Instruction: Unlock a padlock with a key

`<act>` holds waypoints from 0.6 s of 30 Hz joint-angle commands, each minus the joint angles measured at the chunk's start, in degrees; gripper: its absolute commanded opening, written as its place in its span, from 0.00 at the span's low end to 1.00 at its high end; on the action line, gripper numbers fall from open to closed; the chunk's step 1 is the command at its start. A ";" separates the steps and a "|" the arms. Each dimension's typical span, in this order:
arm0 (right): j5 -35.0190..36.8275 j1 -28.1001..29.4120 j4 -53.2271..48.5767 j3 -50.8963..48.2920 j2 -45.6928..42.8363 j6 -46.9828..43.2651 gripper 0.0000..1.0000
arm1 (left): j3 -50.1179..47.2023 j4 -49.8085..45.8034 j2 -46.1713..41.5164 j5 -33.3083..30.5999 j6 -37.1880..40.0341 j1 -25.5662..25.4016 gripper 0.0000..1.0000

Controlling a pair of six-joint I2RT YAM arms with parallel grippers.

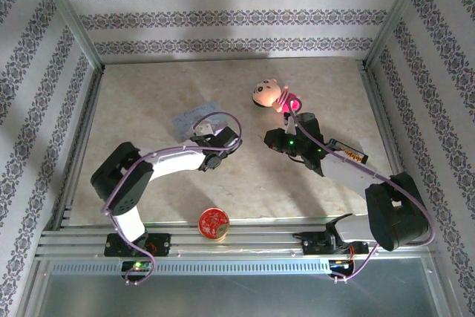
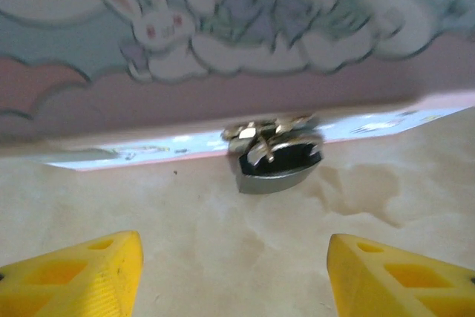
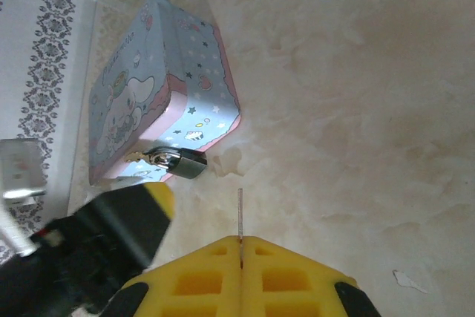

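padlock (image 2: 278, 157): dark body, silvery shackle
key (image 3: 240, 213): grey
tin (image 3: 159, 87): pale blue, pink rim, white bunnies, stars
round tin (image 1: 213, 223): red, at 6 o'clock
bench (image 1: 148, 102): beige, marbled
left pincer (image 2: 234, 250): yellow
right pincer (image 3: 241, 246): yellow
walls (image 1: 223, 16): white, grey floral bands

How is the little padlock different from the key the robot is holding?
The padlock is chunky, with a dark body and a shiny loop; the key looks like a thin grey sliver. The padlock hangs at the front of the blue tin, down by the table; the key is pinched in the shut right gripper, not touching the padlock. Both are small and made of metal.
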 commanded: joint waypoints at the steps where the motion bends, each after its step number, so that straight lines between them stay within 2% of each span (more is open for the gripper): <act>1: 1.62 -0.31 -0.47 -1.28 -1.56 -0.85 0.00 | 2.09 1.63 2.68 -0.94 -2.98 -0.53 0.66; 8: 3.00 -0.31 -0.51 -1.38 -1.62 -0.85 0.00 | 5.11 4.17 6.23 -6.61 1.69 -0.05 0.64; 18: 2.65 -0.29 0.53 -0.60 0.57 -0.87 0.00 | 6.71 6.15 9.89 -8.63 3.43 2.10 0.62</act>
